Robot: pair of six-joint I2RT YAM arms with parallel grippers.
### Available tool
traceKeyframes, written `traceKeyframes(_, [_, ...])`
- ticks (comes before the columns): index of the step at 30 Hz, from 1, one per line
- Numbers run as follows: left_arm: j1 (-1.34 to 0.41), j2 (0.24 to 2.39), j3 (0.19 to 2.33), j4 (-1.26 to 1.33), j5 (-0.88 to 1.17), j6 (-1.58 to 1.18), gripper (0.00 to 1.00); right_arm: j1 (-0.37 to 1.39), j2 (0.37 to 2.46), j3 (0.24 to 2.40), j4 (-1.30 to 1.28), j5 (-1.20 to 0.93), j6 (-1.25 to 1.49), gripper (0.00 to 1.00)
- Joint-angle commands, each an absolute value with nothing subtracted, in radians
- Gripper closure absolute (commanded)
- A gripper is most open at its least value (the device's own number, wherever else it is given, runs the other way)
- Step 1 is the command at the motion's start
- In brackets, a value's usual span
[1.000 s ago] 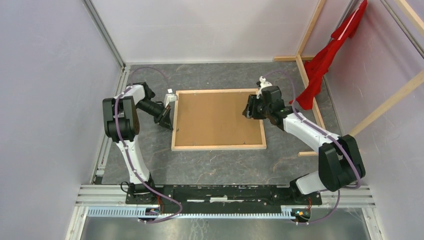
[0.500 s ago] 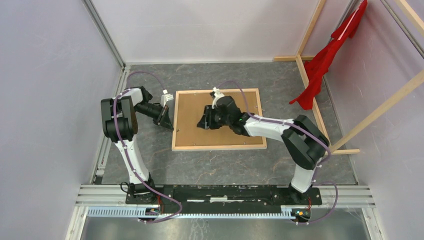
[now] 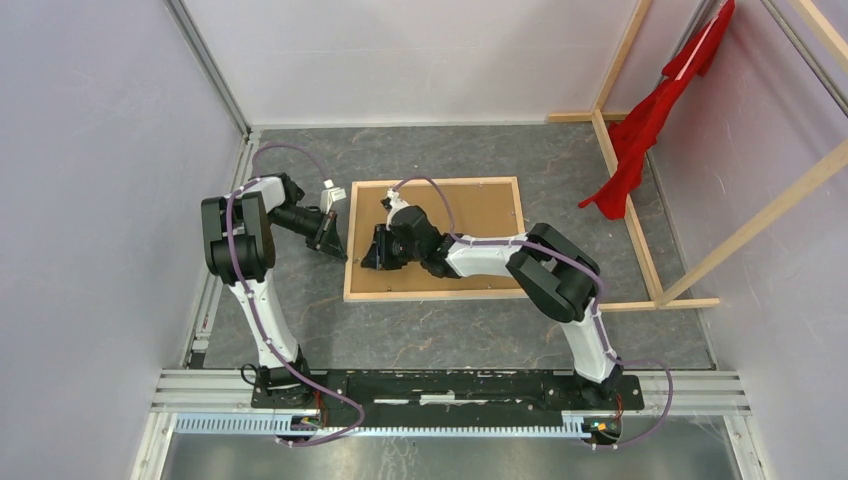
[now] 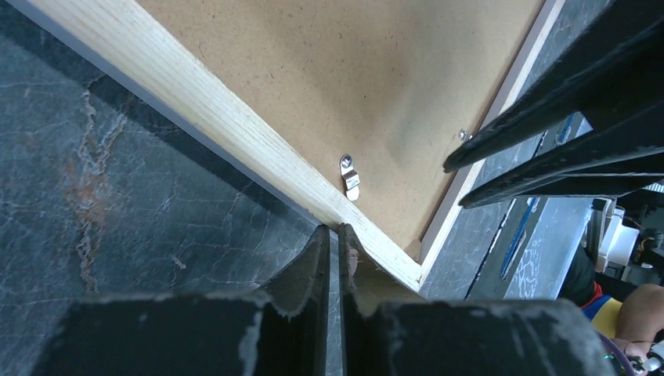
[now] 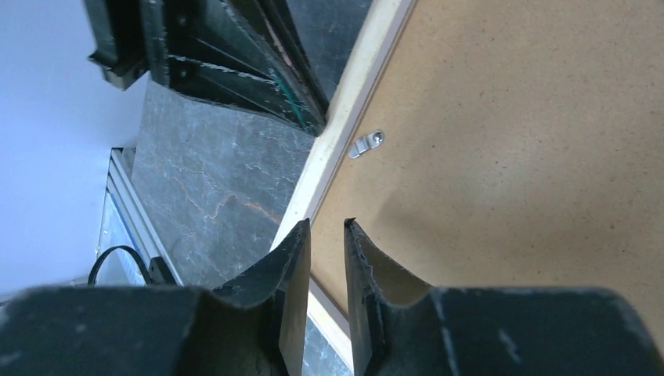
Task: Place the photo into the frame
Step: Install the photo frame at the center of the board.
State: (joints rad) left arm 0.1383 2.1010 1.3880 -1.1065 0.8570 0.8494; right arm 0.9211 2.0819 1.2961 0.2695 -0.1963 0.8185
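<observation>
The frame (image 3: 435, 294) lies back-up on the dark table, bare wood border showing, with the brown backing board (image 3: 480, 215) filling it. The photo is hidden. My left gripper (image 3: 338, 248) is shut, its tips (image 4: 333, 231) against the outer side of the frame's left border (image 4: 196, 102), near the corner and a small metal clip (image 4: 351, 177). My right gripper (image 3: 368, 260) reaches across the board to the same side. Its jaws (image 5: 325, 227) stand open by a narrow gap over the board just inside the border (image 5: 344, 117), below the clip (image 5: 366, 144), with nothing between them.
A red cloth (image 3: 650, 120) hangs at the back right over bare wooden beams (image 3: 645, 260). Grey walls close in the left and back. The arms' base rail (image 3: 450, 385) runs along the near edge.
My right arm has swept left across the backing board, from the frame's right edge to its left side, its jaws narrowing. The left gripper has stayed at the left border and closed a little.
</observation>
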Motion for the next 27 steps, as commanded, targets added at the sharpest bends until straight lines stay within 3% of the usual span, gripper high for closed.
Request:
traceKeyframes(1, [0.128, 2.106, 1.372, -1.021, 0.820, 0.850, 0.88, 0.930, 2.113, 1.358, 0.308, -0.166, 0.828, 0.70])
traceKeyframes(5, [0.127, 2.102, 1.366, -1.017, 0.814, 0.849, 0.89, 0.937, 2.131, 1.370, 0.310, -0.155, 0.826, 0.57])
traceKeyframes(14, [0.128, 2.104, 1.359, -1.008, 0.804, 0.847, 0.89, 0.939, 2.177, 1.400, 0.317, -0.148, 0.843, 0.60])
traceKeyframes(17, [0.128, 2.103, 1.359, -1.008, 0.804, 0.848, 0.90, 0.941, 2.192, 1.410, 0.319, -0.150, 0.850, 0.65])
traceKeyframes(24, [0.128, 2.102, 1.358, -1.007, 0.802, 0.849, 0.90, 0.940, 2.218, 1.438, 0.309, -0.144, 0.850, 0.92])
traceKeyframes(27, [0.127, 2.102, 1.359, -1.008, 0.800, 0.850, 0.90, 0.941, 2.225, 1.445, 0.302, -0.139, 0.849, 0.97])
